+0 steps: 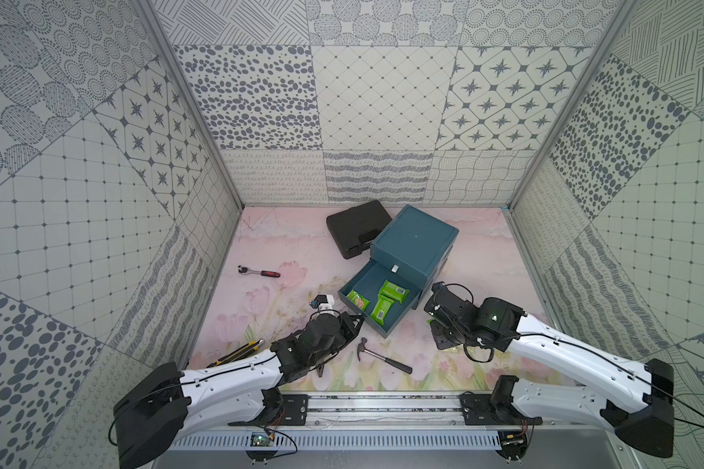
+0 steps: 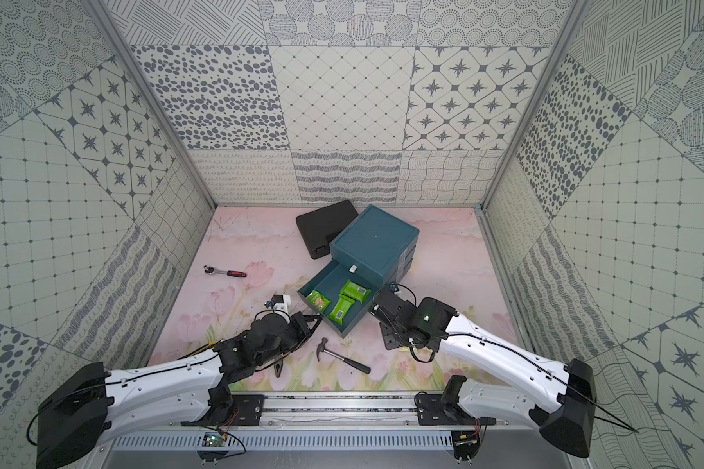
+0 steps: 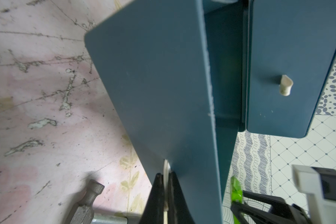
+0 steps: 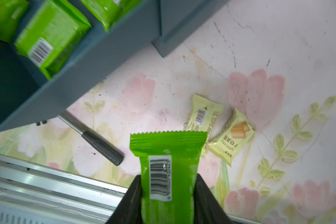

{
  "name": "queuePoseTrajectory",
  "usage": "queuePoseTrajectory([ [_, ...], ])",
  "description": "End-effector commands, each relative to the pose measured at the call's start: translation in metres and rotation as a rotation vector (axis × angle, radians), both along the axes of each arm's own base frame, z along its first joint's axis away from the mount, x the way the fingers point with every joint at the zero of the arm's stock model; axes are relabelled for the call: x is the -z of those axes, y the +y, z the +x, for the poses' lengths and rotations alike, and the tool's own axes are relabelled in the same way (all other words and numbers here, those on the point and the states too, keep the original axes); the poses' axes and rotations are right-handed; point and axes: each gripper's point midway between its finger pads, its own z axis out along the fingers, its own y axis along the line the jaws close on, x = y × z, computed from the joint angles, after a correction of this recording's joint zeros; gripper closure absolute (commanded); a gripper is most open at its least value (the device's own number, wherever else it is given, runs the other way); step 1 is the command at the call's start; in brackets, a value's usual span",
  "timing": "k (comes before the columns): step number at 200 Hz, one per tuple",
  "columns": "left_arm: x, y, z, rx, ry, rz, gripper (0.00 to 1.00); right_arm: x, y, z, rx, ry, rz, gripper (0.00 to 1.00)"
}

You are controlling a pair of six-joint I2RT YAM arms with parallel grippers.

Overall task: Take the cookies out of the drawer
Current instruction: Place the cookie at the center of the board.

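A silver aluminium rail (image 1: 383,400) carried both arms along the front edge of the pink flower-printed desk (image 1: 285,243). The left fingers (image 3: 160,181) were pinched tight on what appeared to be the small white pull (image 3: 166,168) of the open teal drawer (image 1: 399,323), though the close wrist view left it blurred. The right fingers (image 4: 200,186) stood partly apart, gripping a bright green wrapped cookie packet (image 4: 168,147) by its barcoded end, outside the drawer and over the desk. Just beyond it, two pale beige cookie packets (image 4: 202,118) lay touching each other on the desk.

A steel claw hammer with a black grip (image 1: 383,356) lay between the two arms, and a yellow-and-black utility knife (image 1: 238,352) lay beside the left arm. Inside the drawer, three more green cookie packets (image 1: 381,312) lay flat, two of them touching.

Farther back, a red-handled ratchet wrench (image 1: 259,273) lay alone toward the left of the desk. Behind the drawer stood the teal plastic cabinet (image 1: 415,239), its upper drawer closed. A black hard case (image 1: 354,229) lay just to the left of it near the rear wall.
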Motion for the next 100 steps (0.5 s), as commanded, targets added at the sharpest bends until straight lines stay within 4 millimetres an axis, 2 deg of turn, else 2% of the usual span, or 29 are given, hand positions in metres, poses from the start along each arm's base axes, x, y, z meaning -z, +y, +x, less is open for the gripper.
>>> queuePoseTrajectory([
  [1,-0.004,0.005,0.006,-0.034,-0.029,0.027,1.00,0.022,0.016,-0.002,0.107,0.047,0.133,0.65],
  [34,-0.005,0.004,0.006,-0.030,-0.031,0.030,1.00,0.051,0.029,0.007,0.140,0.037,0.194,0.65],
  [69,-0.005,0.004,0.007,-0.030,-0.029,0.031,1.00,0.083,0.034,0.017,0.165,0.032,0.207,0.64],
  [100,-0.006,0.004,0.007,-0.031,-0.032,0.033,1.00,0.099,0.035,0.021,0.173,0.037,0.200,0.64],
])
